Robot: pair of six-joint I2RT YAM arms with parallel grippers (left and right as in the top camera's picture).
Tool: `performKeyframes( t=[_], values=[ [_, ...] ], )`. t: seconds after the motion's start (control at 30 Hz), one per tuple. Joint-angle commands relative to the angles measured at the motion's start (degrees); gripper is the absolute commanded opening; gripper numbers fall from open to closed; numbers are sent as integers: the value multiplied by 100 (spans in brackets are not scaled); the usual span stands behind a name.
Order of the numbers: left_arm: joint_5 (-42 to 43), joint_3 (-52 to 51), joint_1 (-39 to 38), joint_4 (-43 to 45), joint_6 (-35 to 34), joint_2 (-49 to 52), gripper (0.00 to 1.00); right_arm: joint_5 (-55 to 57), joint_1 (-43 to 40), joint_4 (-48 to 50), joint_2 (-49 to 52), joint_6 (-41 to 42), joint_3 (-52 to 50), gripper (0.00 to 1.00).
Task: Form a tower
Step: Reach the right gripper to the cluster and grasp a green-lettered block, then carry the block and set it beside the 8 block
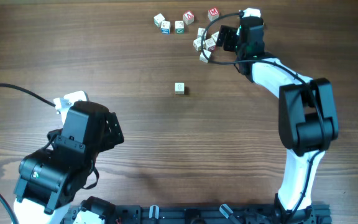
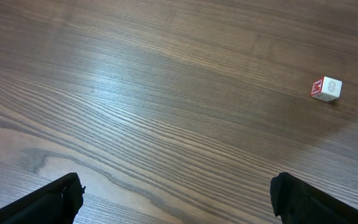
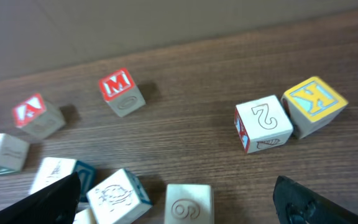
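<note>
Right hand (image 3: 180,202) spread wide over scattered cubes (image 3: 263,124); left hand (image 2: 179,202) wide above table (image 2: 166,93).

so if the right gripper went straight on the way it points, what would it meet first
Probably the cream cube with a looped numeral on top, lying just ahead of the open right gripper; past it, bare table. Depth is unclear, so it might pass over it.
</note>
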Motion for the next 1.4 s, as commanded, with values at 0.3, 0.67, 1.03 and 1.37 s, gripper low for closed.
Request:
performKeyframes(
  t=[0.3,0.67,1.03,1.37],
  values=[
    [-11,-20,33,4,-59,-2,100,122,-251,-881,1180,105,1296,88],
    [-11,-20,33,4,-59,-2,100,-435,-289,-1574,1187,76,1294,60],
    [-11,-20,33,4,-59,-2,100,-706,-289,-2804,669,-568,1296,33],
    [-11,-20,33,4,-59,-2,100,-1320,-186,-4336,-1078,-636,1296,27]
  ],
)
